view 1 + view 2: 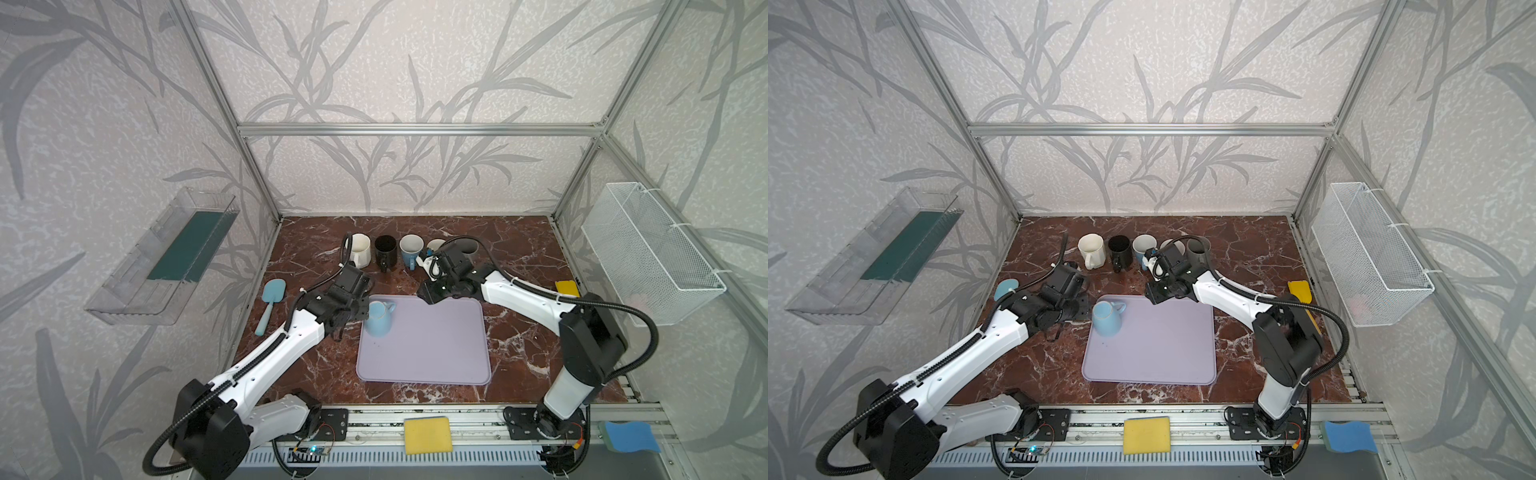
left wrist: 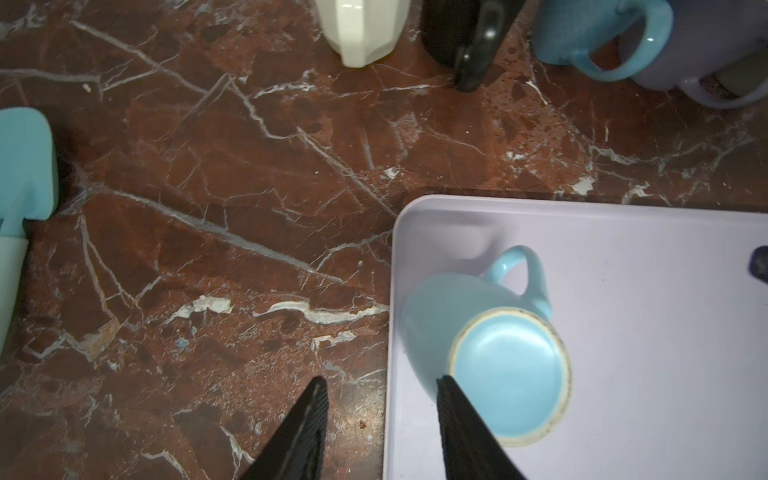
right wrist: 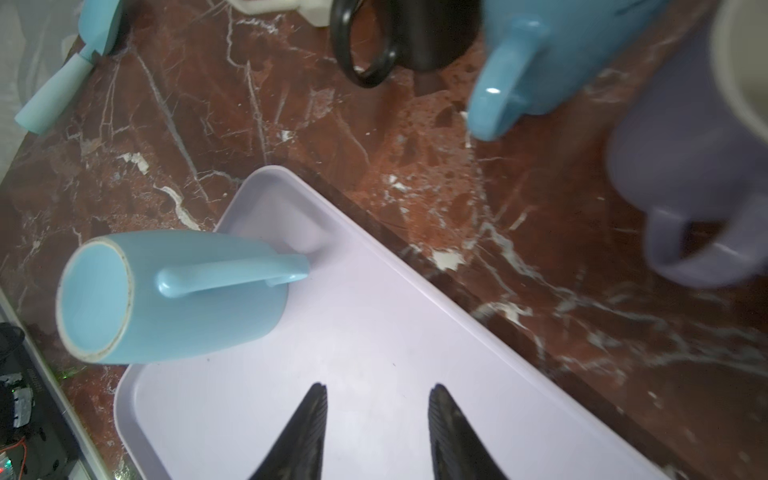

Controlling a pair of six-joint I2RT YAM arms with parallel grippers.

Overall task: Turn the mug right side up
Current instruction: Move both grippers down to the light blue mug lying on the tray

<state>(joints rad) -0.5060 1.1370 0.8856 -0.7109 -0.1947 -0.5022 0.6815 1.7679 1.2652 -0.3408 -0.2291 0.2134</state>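
A light blue mug (image 1: 379, 319) (image 1: 1106, 319) stands upside down on the far left corner of the lilac mat (image 1: 432, 353) (image 1: 1154, 353). Its unglazed base ring faces up (image 2: 509, 374), and its handle (image 3: 232, 276) points toward the back right. My left gripper (image 1: 362, 309) (image 2: 382, 380) is open just left of the mug. One finger (image 2: 461, 415) overlaps the mug's base edge in the left wrist view, and the mug is not between the fingers. My right gripper (image 1: 428, 296) (image 3: 378, 386) hangs open and empty over the mat's far edge, to the right of the mug.
Upright mugs line the back: white (image 1: 360, 249), black (image 1: 385, 251), blue (image 1: 410, 249), lilac (image 3: 690, 166) and grey (image 1: 469, 247), the last two partly behind the right arm. A blue spatula (image 1: 270, 305) lies left. A yellow item (image 1: 567, 287) lies right.
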